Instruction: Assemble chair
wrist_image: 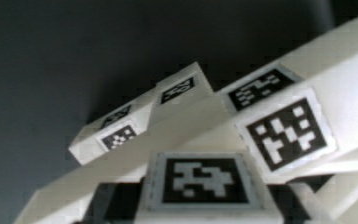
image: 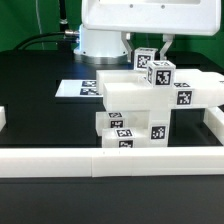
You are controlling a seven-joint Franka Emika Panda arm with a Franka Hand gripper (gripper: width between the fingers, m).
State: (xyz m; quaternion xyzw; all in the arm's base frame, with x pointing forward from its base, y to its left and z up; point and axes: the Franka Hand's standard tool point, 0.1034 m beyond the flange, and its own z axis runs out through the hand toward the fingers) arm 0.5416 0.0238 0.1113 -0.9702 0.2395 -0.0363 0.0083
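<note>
The partly joined chair (image: pixel 140 105) stands as a blocky stack of glossy white tagged parts just behind the front rail. My gripper (image: pixel 148 48) comes down from the white robot body onto the stack's top. It is shut on an upright white tagged piece (image: pixel 148 60) at the upper back of the chair. In the wrist view this piece (wrist_image: pixel 201 178) fills the space between my dark fingers (wrist_image: pixel 115 198), its tag facing the camera. Beyond it slant other tagged chair parts (wrist_image: pixel 279 128) and a smaller tagged block (wrist_image: pixel 144 118). The contact of the held piece with the parts below is hidden.
The marker board (image: pixel 84 88) lies flat on the black table toward the exterior view's left, behind the chair. A long white rail (image: pixel 110 160) runs across the front, with side rails on the exterior view's right (image: pixel 216 122) and left (image: pixel 3 118). Cables lie at the back left.
</note>
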